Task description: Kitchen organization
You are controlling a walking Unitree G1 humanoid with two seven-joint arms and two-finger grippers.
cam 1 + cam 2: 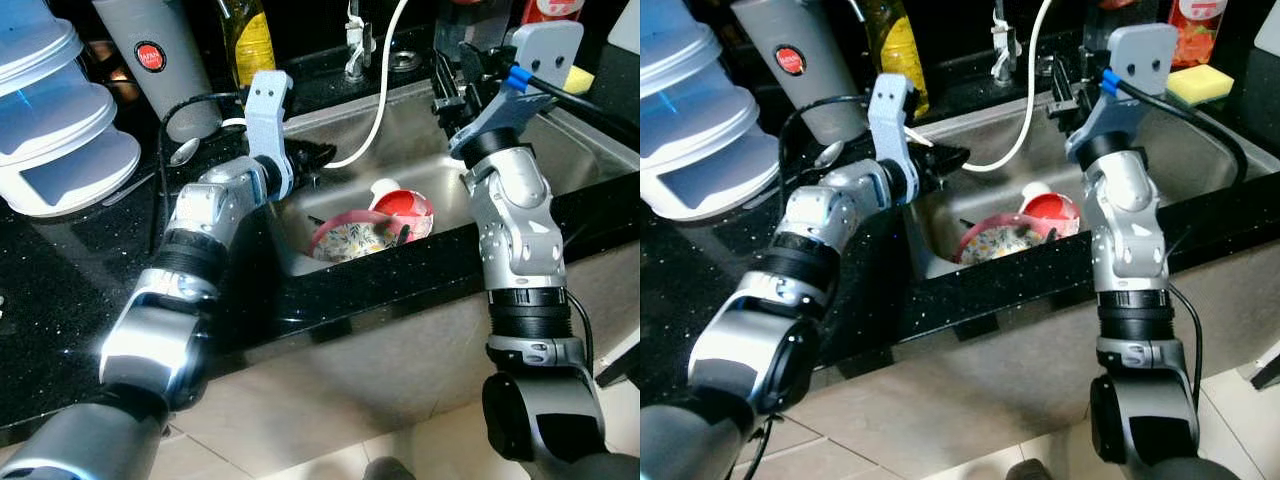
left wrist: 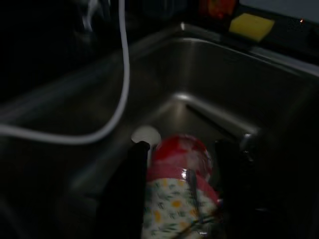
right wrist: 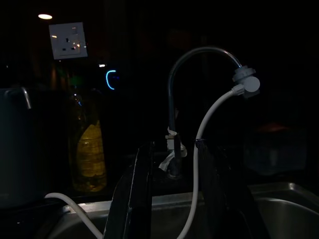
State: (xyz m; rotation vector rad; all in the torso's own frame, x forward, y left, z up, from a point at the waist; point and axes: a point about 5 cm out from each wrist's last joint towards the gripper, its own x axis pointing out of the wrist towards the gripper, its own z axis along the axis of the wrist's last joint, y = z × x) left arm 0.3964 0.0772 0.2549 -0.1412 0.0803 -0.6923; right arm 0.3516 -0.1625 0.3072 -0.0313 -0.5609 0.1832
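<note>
Floral bowl (image 1: pixel 350 240) and red cup (image 1: pixel 408 210) in sink (image 1: pixel 580 150) at frame centre, left claw (image 1: pixel 318 158) spread above them, right claw (image 1: pixel 447 82) spread near faucet (image 3: pixel 199 55).

G1 arms: silver shells, black joints.
I see a pale grey camera mount on each wrist, two dark holes per plate. Left gripper (image 1: pixel 318 157) and right gripper (image 1: pixel 447 82) fingers are long and black. Black cables loop off both wrists; blue clip on right one.
</note>
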